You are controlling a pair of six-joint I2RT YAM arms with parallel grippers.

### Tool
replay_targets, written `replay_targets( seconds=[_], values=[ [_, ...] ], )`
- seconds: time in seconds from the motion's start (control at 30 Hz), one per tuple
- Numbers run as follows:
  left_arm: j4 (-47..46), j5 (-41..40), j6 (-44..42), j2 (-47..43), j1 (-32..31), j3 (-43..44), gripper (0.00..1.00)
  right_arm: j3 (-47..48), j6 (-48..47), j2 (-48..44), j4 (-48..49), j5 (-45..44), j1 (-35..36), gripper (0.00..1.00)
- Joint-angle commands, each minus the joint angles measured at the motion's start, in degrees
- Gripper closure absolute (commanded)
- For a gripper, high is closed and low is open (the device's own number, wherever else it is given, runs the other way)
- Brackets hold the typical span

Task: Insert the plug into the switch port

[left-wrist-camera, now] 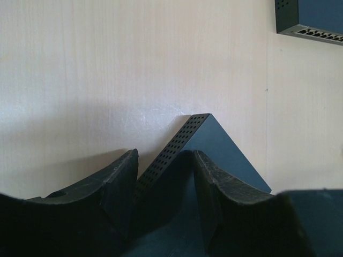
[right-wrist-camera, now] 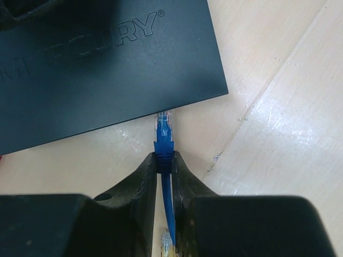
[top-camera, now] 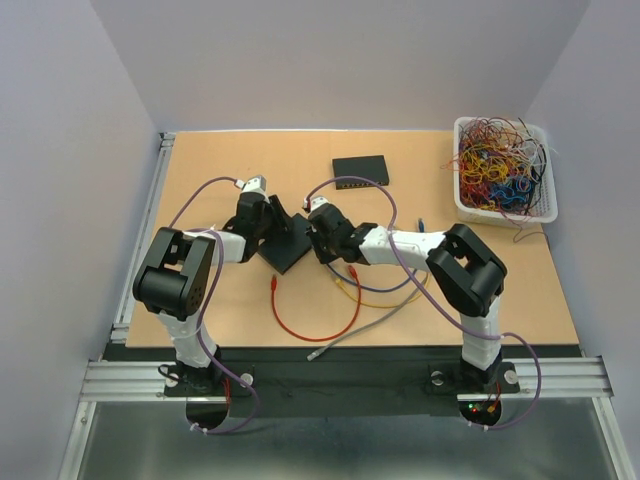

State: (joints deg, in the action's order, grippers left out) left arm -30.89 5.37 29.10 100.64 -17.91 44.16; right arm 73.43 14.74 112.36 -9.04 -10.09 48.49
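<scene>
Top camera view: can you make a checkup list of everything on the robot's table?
Surface: wooden table, lightly scuffed.
Job's things: black switch; blue plug, tip at the switch's edge, not clearly in.
Clutter: second switch; white basket of tangled wires.
Grippers: left end effector shut on the switch; right end effector shut on the plug.
Cables: red cable, yellow cable and grey cable lie loose near the arms.
Surroundings: plain grey walls.
</scene>
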Motion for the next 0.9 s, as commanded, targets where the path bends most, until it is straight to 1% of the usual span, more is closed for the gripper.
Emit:
replay_targets(
  seconds=[0.0,0.33,0.87],
  values=[
    [5.3,-0.4,-2.0,-0.9,-0.9,1.0,0.45,2.5,-0.6,0.8,1.1,-2.7,0.4,1.0],
    [5.7,0.0,-2.6,-0.6,-0.9,1.5,0.45,3.7,-1.5,1.8,0.5,-6.3,0.4,1.0],
    [5.8,-0.2,-2.6,-0.1,-1.2,1.6,0.45,7.3,-1.0,1.6,-0.8,-1.8,0.4,0.99]
  ],
)
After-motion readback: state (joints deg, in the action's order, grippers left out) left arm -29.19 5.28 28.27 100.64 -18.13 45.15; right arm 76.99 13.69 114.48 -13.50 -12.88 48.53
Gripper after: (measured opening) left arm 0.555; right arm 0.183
